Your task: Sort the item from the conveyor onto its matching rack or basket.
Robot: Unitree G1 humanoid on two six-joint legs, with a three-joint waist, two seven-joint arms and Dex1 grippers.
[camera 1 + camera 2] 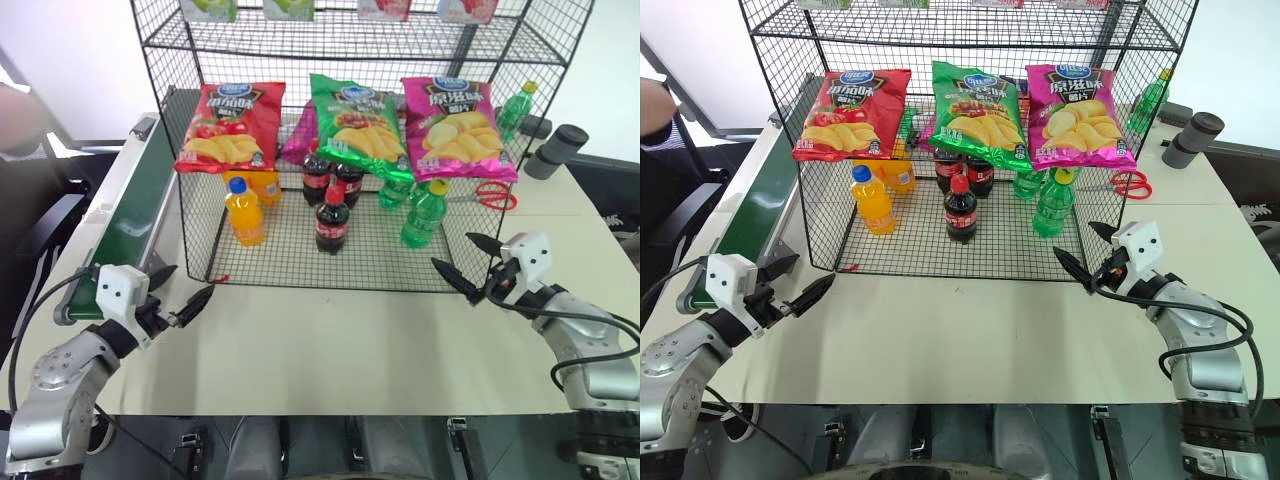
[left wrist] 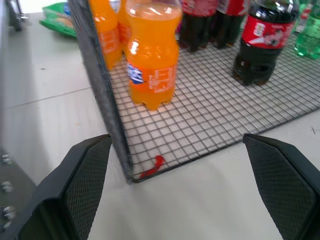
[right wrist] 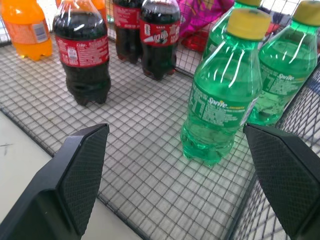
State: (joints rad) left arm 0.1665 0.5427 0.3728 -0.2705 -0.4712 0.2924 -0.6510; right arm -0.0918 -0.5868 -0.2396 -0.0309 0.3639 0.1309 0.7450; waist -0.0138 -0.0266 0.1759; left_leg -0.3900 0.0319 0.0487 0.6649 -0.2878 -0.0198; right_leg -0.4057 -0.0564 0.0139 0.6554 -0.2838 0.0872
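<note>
My left gripper (image 1: pixel 185 300) hangs released over the pale table (image 1: pixel 330 345), fingers spread and empty, pointing at the near left corner of the rack (image 1: pixel 300 275); just past that corner, inside the mesh, stands an orange soda bottle (image 2: pixel 152 55), with a second one behind it; off to the gripper's outer side runs the conveyor (image 1: pixel 135 210), whose green belt I see bare. My right gripper (image 1: pixel 470 265) is likewise released and empty, fingers wide, aimed at the rack's near right side; straight ahead of it stands a green bottle (image 3: pixel 225 85), another just beyond; further inward from it is the cola bottle (image 3: pixel 82 52), upright on the lower tier, alone in front of two more colas; above them hang red, green and pink chip bags (image 1: pixel 350 120); red scissors (image 1: pixel 490 195) lie beyond the right gripper.
</note>
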